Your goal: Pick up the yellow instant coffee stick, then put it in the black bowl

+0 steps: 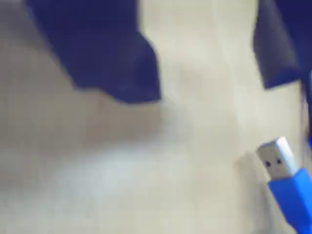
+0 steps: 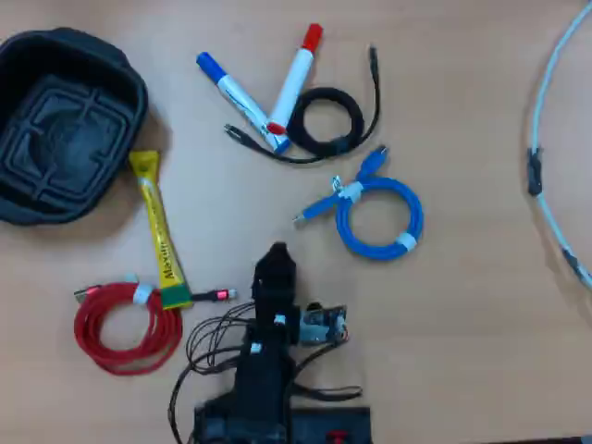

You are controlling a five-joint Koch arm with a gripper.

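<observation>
Left of the spread-jawed gripper (image 2: 276, 254) in the overhead view lies the yellow instant coffee stick (image 2: 158, 228).

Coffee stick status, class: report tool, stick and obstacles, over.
Tool open, empty. Yellow coffee stick flat on table, top end beside black bowl. Red cable touching its green end.
</observation>
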